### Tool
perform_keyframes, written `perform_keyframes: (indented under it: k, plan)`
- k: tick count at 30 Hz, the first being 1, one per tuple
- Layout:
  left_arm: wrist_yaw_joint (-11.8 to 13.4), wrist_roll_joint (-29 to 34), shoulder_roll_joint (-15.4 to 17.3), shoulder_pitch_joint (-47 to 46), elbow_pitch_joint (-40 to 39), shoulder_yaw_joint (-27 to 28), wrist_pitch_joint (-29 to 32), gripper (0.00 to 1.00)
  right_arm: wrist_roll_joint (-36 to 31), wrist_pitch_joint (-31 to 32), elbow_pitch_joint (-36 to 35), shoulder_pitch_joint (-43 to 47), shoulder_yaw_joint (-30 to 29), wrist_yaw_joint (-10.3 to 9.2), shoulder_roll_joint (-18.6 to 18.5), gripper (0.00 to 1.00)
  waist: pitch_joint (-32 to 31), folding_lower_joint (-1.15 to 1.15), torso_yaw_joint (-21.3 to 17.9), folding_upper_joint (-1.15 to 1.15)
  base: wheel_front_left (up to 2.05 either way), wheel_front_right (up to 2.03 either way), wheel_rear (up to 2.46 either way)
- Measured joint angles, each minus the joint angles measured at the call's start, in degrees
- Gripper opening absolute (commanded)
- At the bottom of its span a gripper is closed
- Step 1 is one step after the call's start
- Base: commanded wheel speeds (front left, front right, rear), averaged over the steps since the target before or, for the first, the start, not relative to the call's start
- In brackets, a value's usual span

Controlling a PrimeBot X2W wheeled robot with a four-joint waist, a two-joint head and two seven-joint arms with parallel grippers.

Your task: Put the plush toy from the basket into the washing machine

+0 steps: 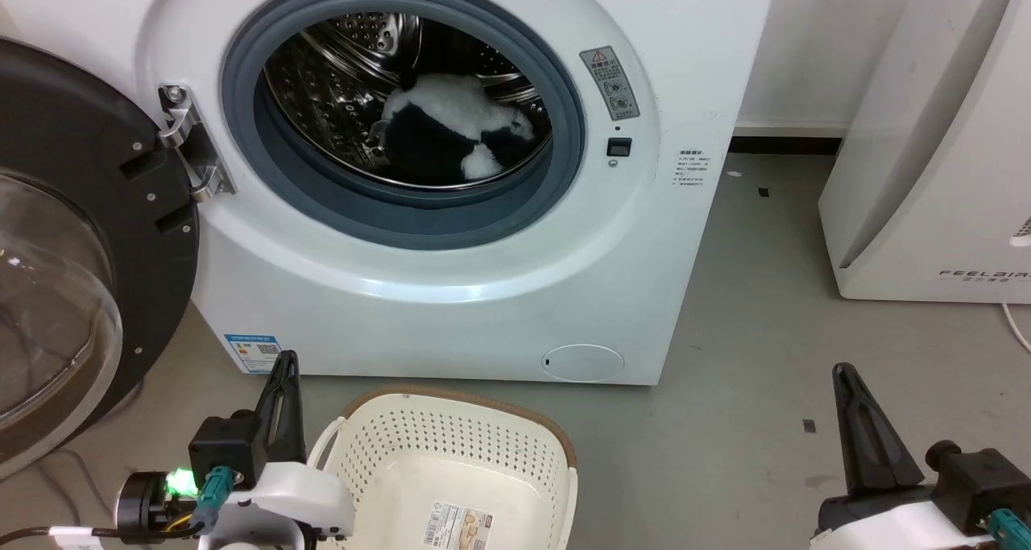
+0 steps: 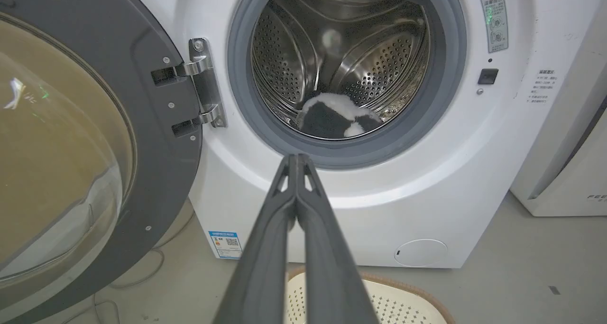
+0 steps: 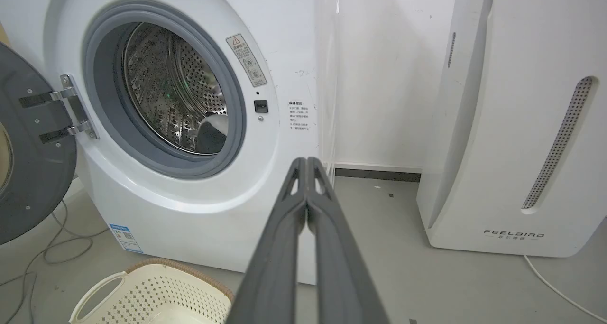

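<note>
The black-and-white plush toy [image 1: 455, 127] lies inside the steel drum of the washing machine [image 1: 483, 292], behind the grey gasket; the left wrist view also catches the plush toy [image 2: 334, 117] low in the drum. On the floor in front stands the cream basket [image 1: 451, 461], nothing in it but a sticker on its floor. My left gripper [image 1: 286, 361] is shut and holds nothing, left of the basket. My right gripper [image 1: 844, 370] is shut too, over the bare floor to the right. In each wrist view the fingertips meet: left gripper [image 2: 296, 157], right gripper [image 3: 307, 160].
The washer's black-rimmed glass door [image 1: 72, 244] hangs wide open at the left. A plain white FEELBIRD appliance [image 1: 934, 147] stands at the right by the wall. Cables [image 3: 47, 248] lie on the grey floor under the door.
</note>
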Motion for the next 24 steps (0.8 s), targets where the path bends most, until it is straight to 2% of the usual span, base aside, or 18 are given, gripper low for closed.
perform_keyframes:
  k: [24]
  plan:
    - [-0.53, 0.49, -0.19, 1.04, -2.57, -0.16, 2.82, 0.0, -1.09, 2.85, 0.23, -0.49, 0.36, 0.0, 0.0, 0.0, -0.31, 0.0, -0.68, 0.0, 0.0, 0.0, 0.0]
